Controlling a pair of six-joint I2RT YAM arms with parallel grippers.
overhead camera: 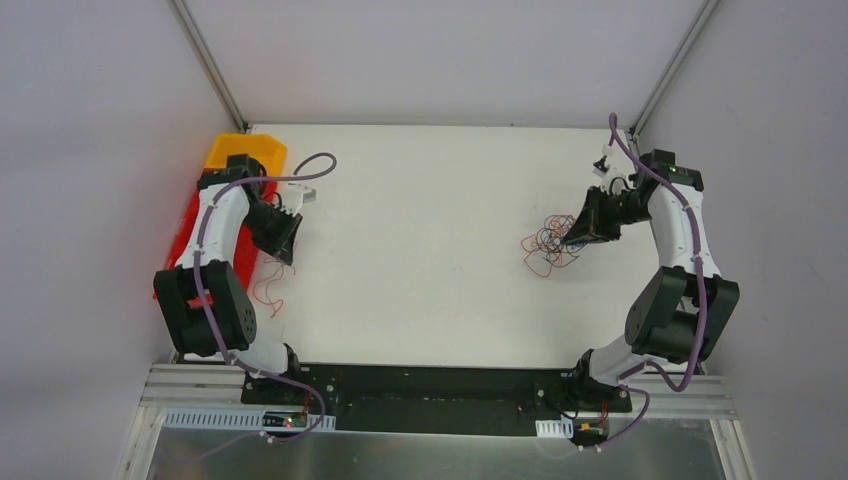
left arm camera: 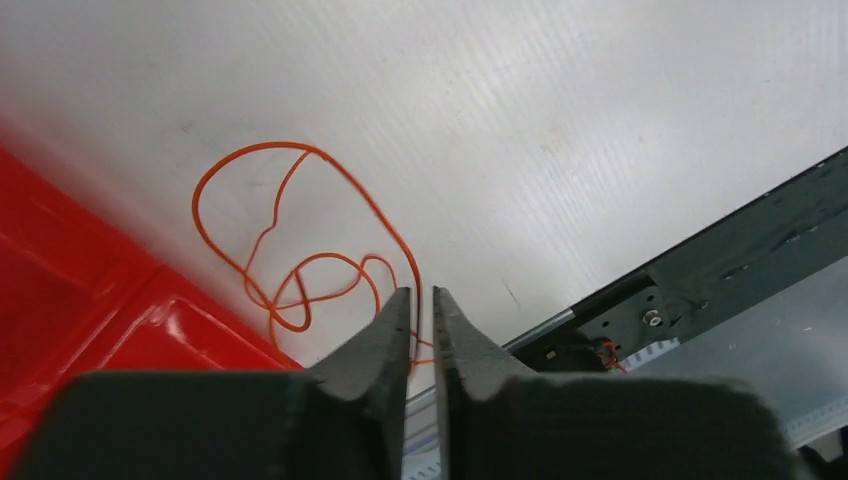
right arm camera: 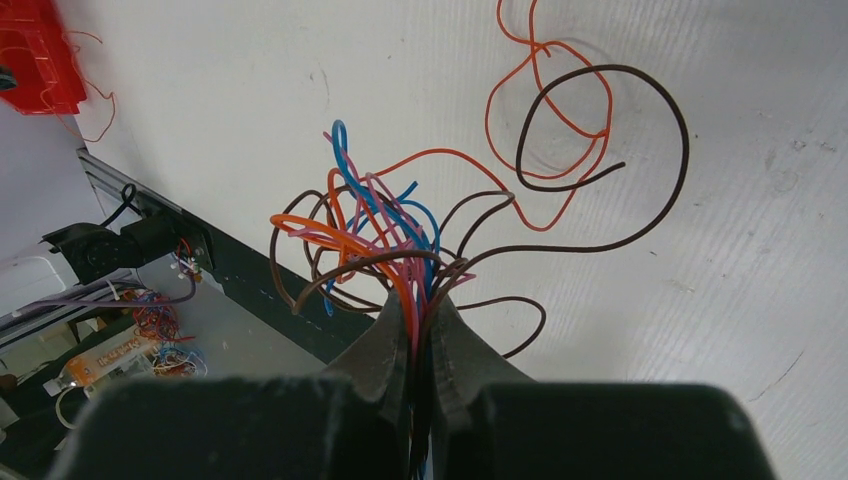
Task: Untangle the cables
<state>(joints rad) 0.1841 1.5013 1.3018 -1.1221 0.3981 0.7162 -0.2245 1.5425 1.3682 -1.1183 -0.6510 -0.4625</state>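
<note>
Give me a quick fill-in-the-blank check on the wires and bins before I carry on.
The tangle of wires is pinched by the claw of the ___ arm.
The lone orange wire lies beside a bin coloured ___.
The second bin, farther back, is ___.
Missing words: right; red; yellow.

worktop point(left arm camera: 560, 120) is showing matt white, finely ribbed, lightly scuffed | red bin point(left arm camera: 150, 330) beside the worktop is gleaming as glossy moulded plastic | cables point(right arm camera: 400, 250) are showing smooth plastic sheaths | left hand point(left arm camera: 421, 296) is looking matt black, slightly grainy | frame rail point(left arm camera: 720, 250) along the worktop's edge is looking like dull black metal
</note>
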